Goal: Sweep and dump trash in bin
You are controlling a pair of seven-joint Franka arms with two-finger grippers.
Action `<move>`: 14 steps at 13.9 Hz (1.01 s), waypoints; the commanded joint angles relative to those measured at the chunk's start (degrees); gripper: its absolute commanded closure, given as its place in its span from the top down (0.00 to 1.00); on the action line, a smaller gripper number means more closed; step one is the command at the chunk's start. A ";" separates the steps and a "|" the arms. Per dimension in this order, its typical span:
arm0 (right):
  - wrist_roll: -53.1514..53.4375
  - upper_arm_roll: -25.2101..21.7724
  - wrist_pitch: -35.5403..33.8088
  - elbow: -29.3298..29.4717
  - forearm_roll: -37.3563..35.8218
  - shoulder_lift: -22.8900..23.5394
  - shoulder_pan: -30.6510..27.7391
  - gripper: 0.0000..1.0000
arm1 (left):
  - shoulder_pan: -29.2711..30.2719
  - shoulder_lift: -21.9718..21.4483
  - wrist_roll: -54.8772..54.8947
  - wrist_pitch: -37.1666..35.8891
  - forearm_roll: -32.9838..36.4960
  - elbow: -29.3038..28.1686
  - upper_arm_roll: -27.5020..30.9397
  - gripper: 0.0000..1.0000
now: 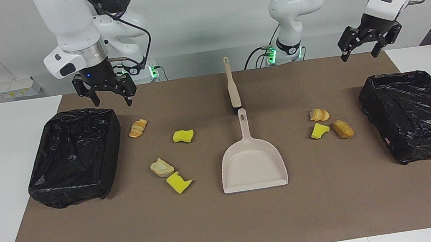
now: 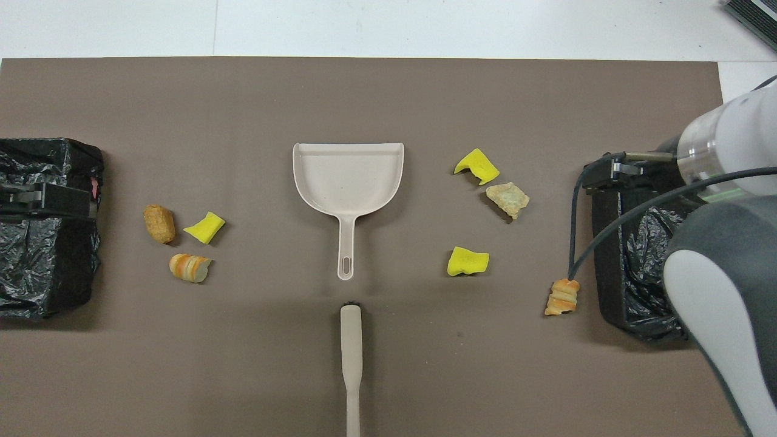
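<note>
Nothing is gripped yet: the right gripper [image 1: 109, 90] hangs with jaws apart over the bin [image 1: 75, 155] at the right arm's end, and the left gripper [image 1: 365, 43], jaws spread too, hangs above the other bin [image 1: 417, 113]. The trash lies loose on the brown mat [image 1: 230, 228]: four scraps [image 1: 161, 167] between the first bin and the dustpan [image 1: 253, 165], three [image 1: 320, 130] between the dustpan and the other bin. The brush [image 1: 231, 85] lies mid-mat near the robot-side edge, in line with the dustpan handle. My read: tool pickup comes first. Take the brush by its slim handle, come down square, and grip the dustpan handle away from the brush end to avoid knocking the other tool.
</note>
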 commanded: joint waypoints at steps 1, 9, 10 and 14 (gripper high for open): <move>6.09 0.22 3.51 -1.93 0.65 0.90 4.78 1.00 | 0.04 -1.62 -0.33 -0.16 -0.21 -1.91 0.35 1.00; 23.78 -0.13 10.29 12.02 -6.20 21.18 23.08 1.00 | 0.22 -2.77 0.02 0.02 -0.21 -3.50 0.35 1.00; 24.48 -0.31 10.38 14.04 -6.99 23.73 25.09 1.00 | 0.31 -2.77 0.02 0.11 -0.21 -3.59 0.35 1.00; 30.27 -0.57 13.78 18.81 -11.30 32.18 31.95 1.00 | 0.31 -2.86 0.02 0.20 -0.21 -3.76 0.35 1.00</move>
